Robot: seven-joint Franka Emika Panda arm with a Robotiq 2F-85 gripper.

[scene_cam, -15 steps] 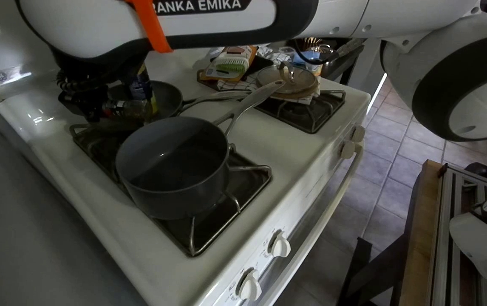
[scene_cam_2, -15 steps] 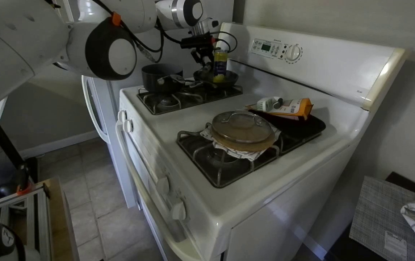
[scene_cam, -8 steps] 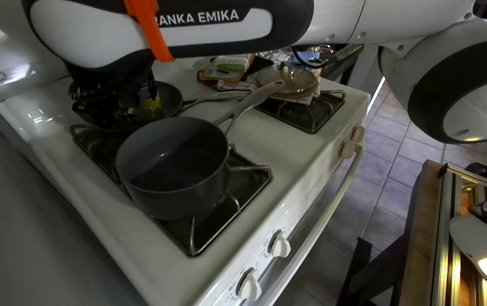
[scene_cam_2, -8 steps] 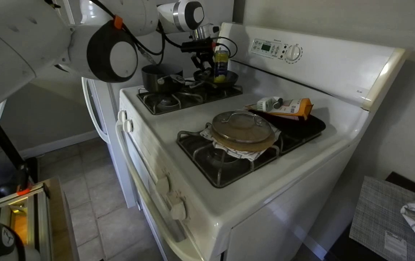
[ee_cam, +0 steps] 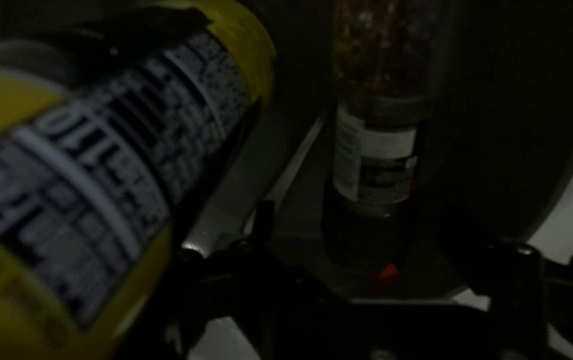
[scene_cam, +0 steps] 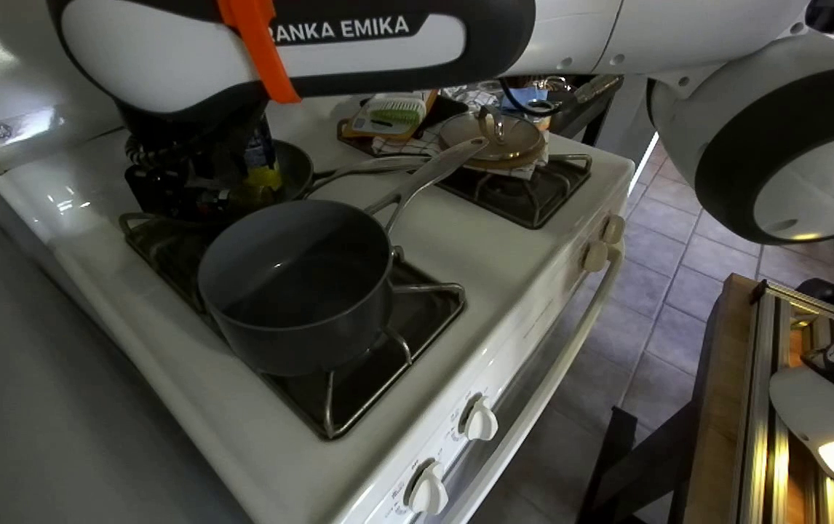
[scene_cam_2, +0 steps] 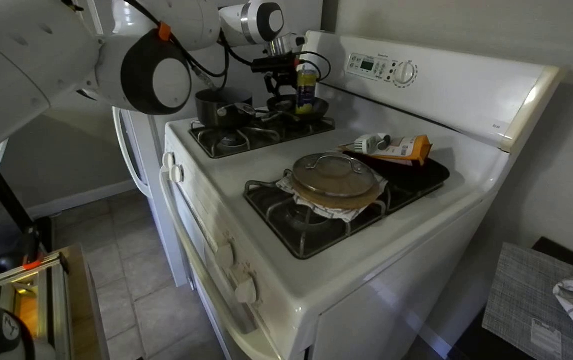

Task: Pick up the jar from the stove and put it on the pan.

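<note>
In the wrist view the gripper (ee_cam: 361,217) has its 2 fingers spread apart, with a glass bottle (ee_cam: 376,160) between them; a gap shows on the bottle's left, so it looks unclamped, though its right side is too dark to judge. The bottle lies on its side. The yellow can (scene_cam_2: 306,91) stands upright just beside the gripper, apparently inside the pan (scene_cam: 296,167) at the back of the stove (scene_cam: 461,244). A saucepan (scene_cam: 297,349) sits in front of the pan, on the same burner grate (scene_cam: 428,288).
</note>
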